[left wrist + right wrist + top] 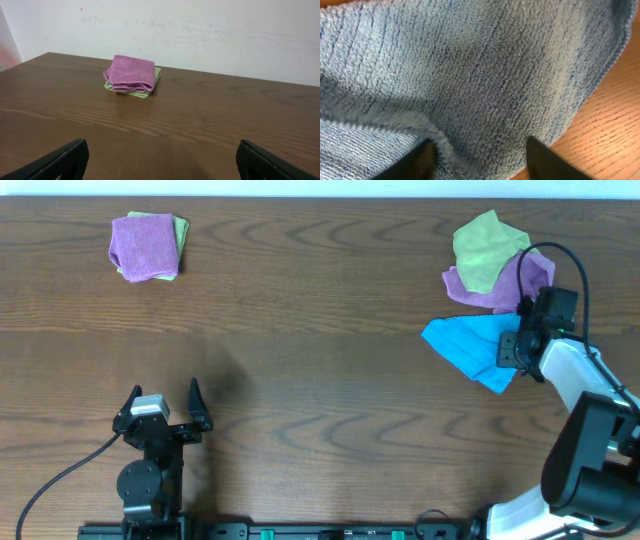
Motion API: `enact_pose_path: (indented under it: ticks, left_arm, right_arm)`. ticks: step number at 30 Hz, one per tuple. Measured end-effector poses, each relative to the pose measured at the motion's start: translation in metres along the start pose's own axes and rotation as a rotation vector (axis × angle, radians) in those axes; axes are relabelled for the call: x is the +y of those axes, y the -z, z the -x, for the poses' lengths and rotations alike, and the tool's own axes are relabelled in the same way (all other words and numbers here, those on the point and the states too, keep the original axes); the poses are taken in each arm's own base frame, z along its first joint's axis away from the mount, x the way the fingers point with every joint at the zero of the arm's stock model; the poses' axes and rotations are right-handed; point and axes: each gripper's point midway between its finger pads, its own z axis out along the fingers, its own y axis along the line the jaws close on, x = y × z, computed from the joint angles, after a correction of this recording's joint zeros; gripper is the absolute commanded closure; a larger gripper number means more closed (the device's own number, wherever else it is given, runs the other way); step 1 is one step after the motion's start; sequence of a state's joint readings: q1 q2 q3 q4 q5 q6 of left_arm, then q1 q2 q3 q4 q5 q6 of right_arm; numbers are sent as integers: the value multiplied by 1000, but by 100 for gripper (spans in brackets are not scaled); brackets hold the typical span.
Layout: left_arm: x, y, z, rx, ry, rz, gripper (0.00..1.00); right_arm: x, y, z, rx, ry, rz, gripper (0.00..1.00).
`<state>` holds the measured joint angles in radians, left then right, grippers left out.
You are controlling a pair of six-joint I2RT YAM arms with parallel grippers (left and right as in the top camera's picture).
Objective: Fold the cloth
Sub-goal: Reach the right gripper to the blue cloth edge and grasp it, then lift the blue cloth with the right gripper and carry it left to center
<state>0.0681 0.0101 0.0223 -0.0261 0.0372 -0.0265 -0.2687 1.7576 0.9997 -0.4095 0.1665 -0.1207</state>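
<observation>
Right claw [482,150], half open with nothing pinched, straddles a ridge of the cloth [465,345], which spreads leftward; left claw [164,395] gapes empty, well apart.

Jaws of the right arm [572,368] meet the cloth [462,340].

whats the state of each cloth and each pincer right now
blue cloth: rumpled, not neatly folded, right pincer on it
right pincer: tips pressed into the blue cloth, jaws apart with a ridge of it between
left pincer: open, empty, far from every cloth
loose purple cloth: crumpled, touching the blue cloth
loose green cloth: crumpled, partly on the loose purple cloth
folded purple cloth: folded, on top of the stack
folded green cloth: folded, underneath
</observation>
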Motion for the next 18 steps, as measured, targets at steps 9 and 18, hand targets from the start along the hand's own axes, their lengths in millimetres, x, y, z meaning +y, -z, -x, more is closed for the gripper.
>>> enact_pose_path:
  ticks: [9, 18]
  left_arm:
    - [0, 0, 0, 0, 0, 0, 5]
    - [0, 0, 0, 0, 0, 0, 5]
  right_arm:
    - [1, 0, 4, -17, -1, 8, 93]
    - [7, 1, 9, -36, -35, 34, 99]
